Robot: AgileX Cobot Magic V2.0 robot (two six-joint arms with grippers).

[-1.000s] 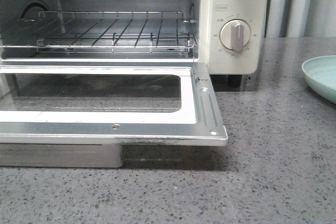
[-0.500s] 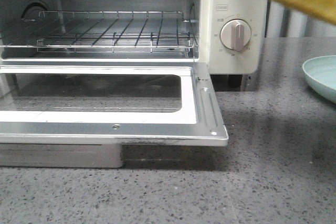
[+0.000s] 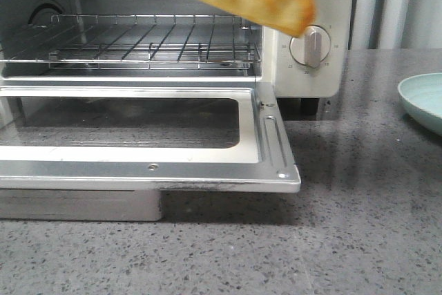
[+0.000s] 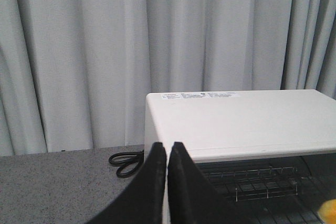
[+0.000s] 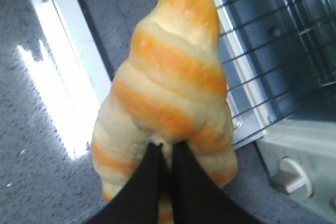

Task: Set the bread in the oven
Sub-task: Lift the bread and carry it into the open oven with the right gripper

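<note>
Right gripper: the two black fingers are pinched into the middle of the bread, pressing a dent into its soft body — grasping it, held in the air.
Bread in the grip: the fingers bite the wide middle; one tapered end points away from them, toward the oven opening, and the other lobes bulge on either side of the fingertips.
Bread in the scene: in the front view it hangs high, blurred, in front of the upper part of the oven, its right tip just beside the lower dial; it is above the door, touching neither door nor rack.
Left gripper: its dark fingers are pressed together with nothing between them, raised in front of the oven's left side, looking over the white top.
Edges: the door lies dropped flat toward the near side, its metal frame and right corner jutting over the grey table.
Open room: the wire rack sits bare inside the cavity — the opening is wide, bounded on the right by the control panel.
Right of the oven: a pale green plate at the table's right edge, well apart from the door.
</note>
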